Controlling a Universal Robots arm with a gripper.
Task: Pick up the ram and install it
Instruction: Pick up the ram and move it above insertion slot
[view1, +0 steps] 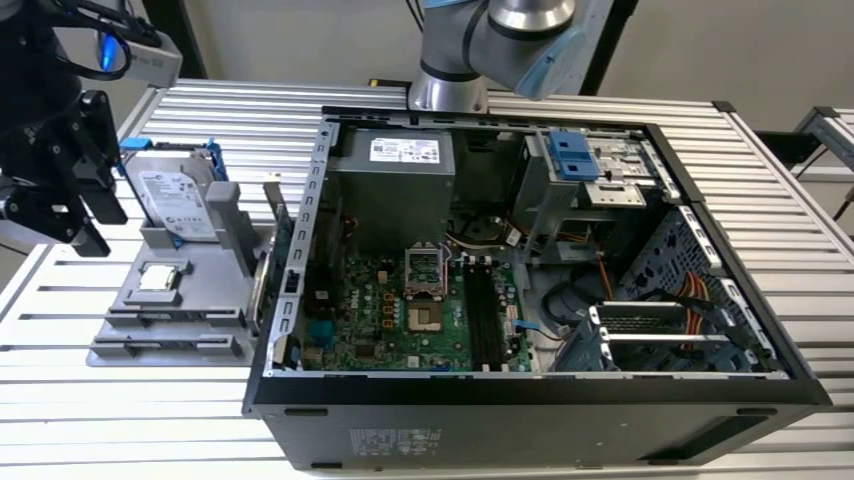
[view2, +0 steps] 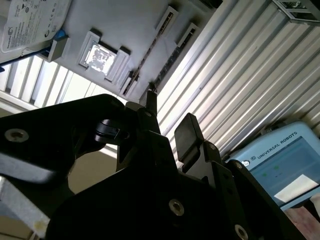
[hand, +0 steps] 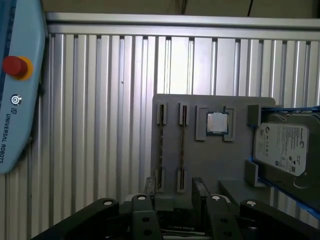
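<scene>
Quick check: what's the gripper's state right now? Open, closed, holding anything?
Gripper: open, holding nothing; its black fingers stand apart near the flat grey plastic parts holder, where a long thin ram stick sits in its slot.

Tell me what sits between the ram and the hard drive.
The square processor chip lies between ram and hard drive on the gray tray, in the first wrist view.
</scene>
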